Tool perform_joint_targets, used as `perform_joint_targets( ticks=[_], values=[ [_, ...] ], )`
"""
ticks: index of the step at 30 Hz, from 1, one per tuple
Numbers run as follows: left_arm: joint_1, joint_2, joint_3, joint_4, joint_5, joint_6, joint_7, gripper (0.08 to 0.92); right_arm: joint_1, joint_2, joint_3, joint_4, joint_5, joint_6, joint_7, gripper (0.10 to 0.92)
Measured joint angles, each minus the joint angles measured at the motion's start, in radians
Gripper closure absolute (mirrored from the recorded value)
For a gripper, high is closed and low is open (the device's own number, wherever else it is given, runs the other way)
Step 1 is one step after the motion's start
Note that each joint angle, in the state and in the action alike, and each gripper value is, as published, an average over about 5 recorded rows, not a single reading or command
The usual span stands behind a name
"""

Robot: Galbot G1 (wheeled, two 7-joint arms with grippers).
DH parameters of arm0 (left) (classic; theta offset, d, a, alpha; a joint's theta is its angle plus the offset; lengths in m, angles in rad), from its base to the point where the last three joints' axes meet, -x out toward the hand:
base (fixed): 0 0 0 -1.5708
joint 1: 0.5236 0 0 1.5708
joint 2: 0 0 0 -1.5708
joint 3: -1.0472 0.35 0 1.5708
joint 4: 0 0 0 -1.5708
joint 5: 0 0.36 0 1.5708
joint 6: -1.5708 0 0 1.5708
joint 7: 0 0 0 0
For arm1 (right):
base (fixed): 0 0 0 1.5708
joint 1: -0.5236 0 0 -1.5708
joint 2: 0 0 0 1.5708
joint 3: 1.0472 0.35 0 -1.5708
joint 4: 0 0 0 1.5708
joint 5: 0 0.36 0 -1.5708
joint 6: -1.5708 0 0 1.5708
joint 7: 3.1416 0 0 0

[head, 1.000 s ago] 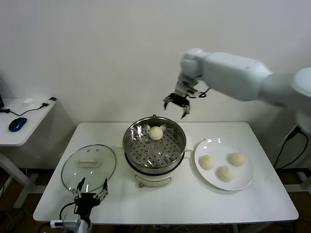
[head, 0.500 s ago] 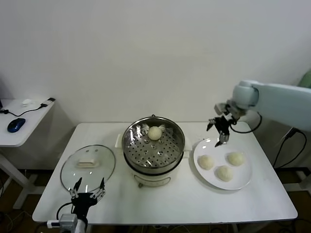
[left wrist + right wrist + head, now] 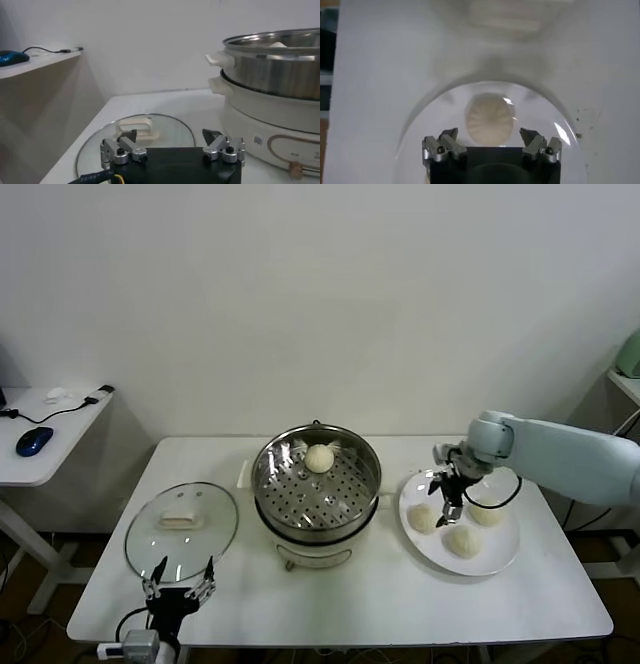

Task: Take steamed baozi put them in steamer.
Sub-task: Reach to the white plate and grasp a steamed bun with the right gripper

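Jaws of the right gripper (image 3: 446, 509) are standing spread, hovering over a baozi (image 3: 489, 119) on the plate (image 3: 503, 560), lined up to straddle it. One bun (image 3: 320, 457) is sitting in the steamer (image 3: 317, 484); nothing is blocking it. The left gripper (image 3: 178, 589), also spread, is idling beside the glass lid (image 3: 182, 525).

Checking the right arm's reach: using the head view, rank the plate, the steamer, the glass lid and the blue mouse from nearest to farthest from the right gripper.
1. Plate: directly under the open right gripper, on the robot's right.
2. Steamer: mid-table, to the gripper's left.
3. Glass lid: beyond the steamer, on the robot's left.
4. Blue mouse: on the side desk, far left.
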Motion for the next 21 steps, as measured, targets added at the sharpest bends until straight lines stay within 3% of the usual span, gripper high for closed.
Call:
perform_joint_targets(
  ticks=[21],
  values=[
    [0.012,-0.001,0.017,-0.008,0.006,0.001,-0.005,0.177,-0.025,0.013,0.048,-0.007,-0.052,-0.008,-0.018,0.334]
  ],
)
